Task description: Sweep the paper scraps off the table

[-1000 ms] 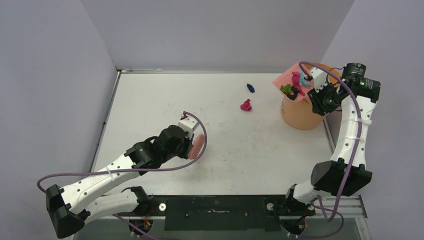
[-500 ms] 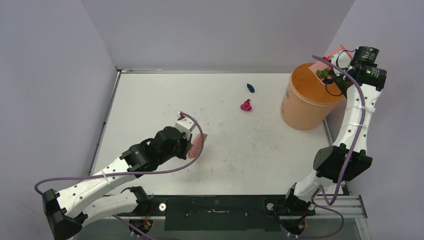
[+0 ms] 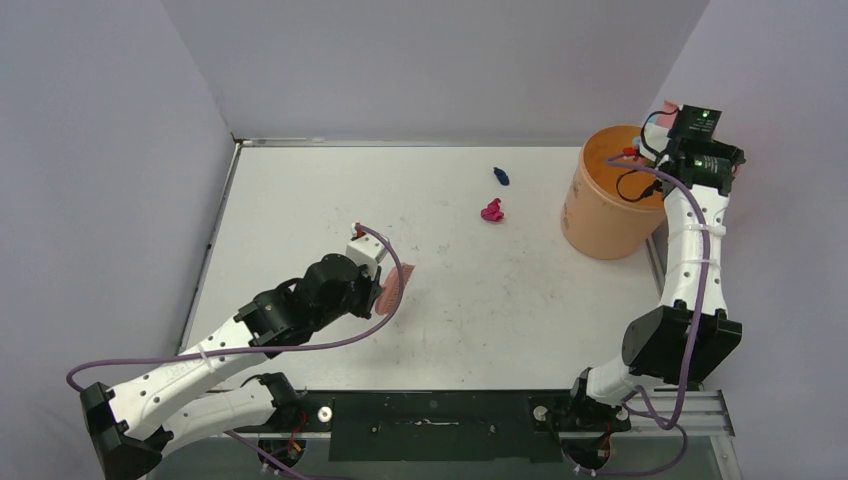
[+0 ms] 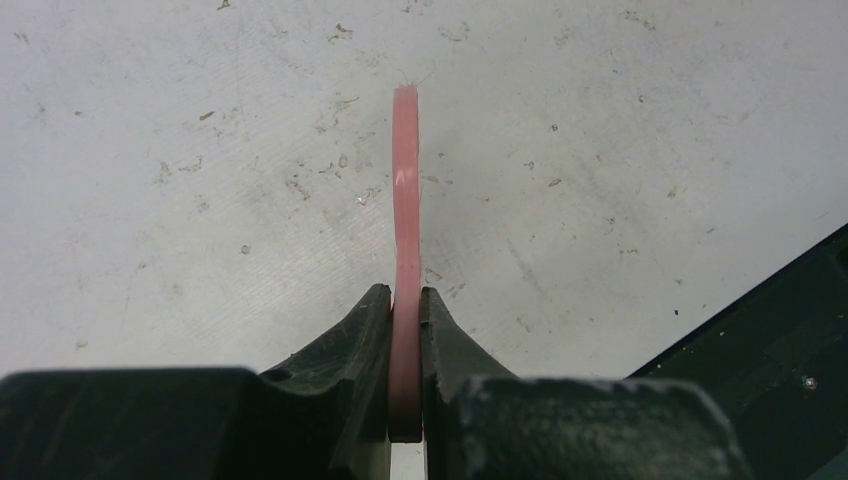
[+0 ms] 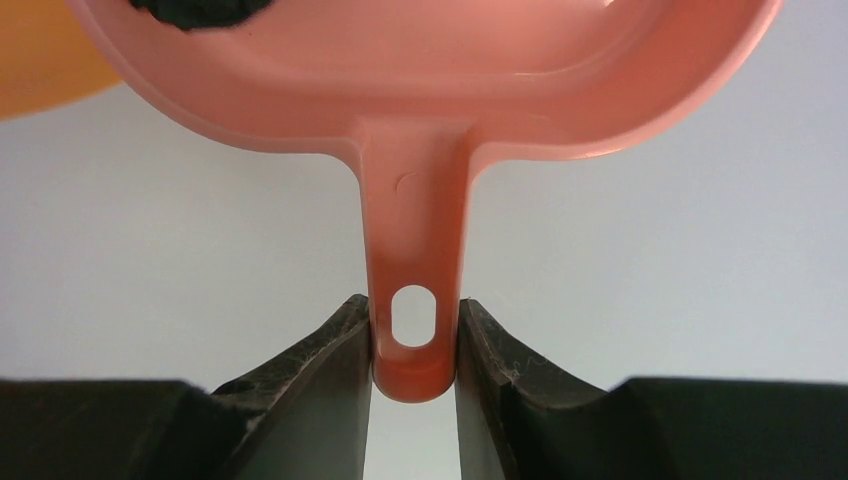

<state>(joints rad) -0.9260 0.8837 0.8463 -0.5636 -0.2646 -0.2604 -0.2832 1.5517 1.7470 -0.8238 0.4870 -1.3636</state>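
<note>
Two scraps on the bench, dustpan tipped at the bucket.
A crumpled magenta paper wad [image 3: 491, 210] and a small dark blue wad [image 3: 501, 176] lie toward the back middle of the white bench [image 3: 300, 190], clear of the round orange bucket [image 3: 598, 215]. Right jaws clamp the pink plastic dustpan [image 5: 420, 70] by its handle at the bucket; the dark wad [image 5: 195, 10] inside could spill past the rim. Left jaws, clamped on the pink hand brush [image 4: 405, 200], could flick wads off the edge.
</note>
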